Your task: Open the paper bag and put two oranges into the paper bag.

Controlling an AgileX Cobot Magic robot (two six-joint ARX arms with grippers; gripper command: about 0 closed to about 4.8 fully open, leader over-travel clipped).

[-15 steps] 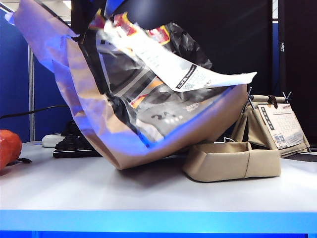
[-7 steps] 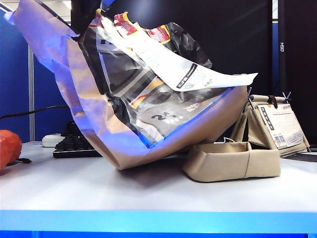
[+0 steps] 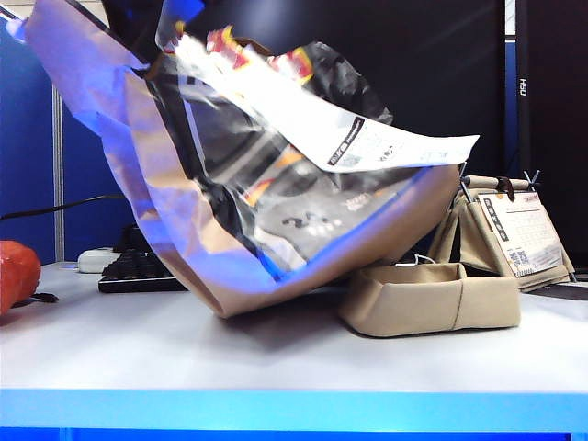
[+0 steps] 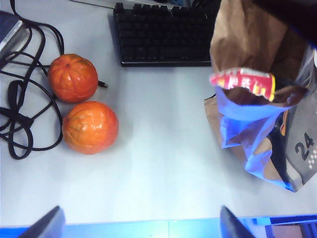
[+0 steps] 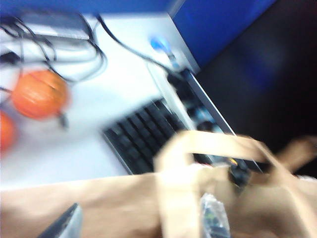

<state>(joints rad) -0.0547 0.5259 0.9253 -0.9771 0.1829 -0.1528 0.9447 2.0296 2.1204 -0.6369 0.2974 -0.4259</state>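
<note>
The paper bag [image 3: 276,184] stands tilted with its top raised at the left, printed face and white receipt [image 3: 367,138] toward the exterior camera. My right gripper [image 5: 141,223] is at the bag's top, its fingers wide apart with the brown paper [image 5: 124,203] and a handle strip bunched between them. In the exterior view it shows in part, dark, at the top left above the bag. Two oranges [image 4: 73,78] [image 4: 90,127] lie on the table, left of the bag [image 4: 257,109]. My left gripper [image 4: 140,225] hangs open over the table's front edge, holding nothing. One orange [image 3: 14,274] shows at the exterior view's left edge.
A black keyboard [image 4: 163,34] lies behind the oranges and the bag. Black cables [image 4: 20,99] loop beside the oranges. A low beige folded tray [image 3: 432,299] sits against the bag's lower right, with a desk calendar stand [image 3: 519,234] behind it.
The bag's upper printed face and top edge have shifted slightly left and blur with motion. Its base, the orange and the left gripper have stayed put.
</note>
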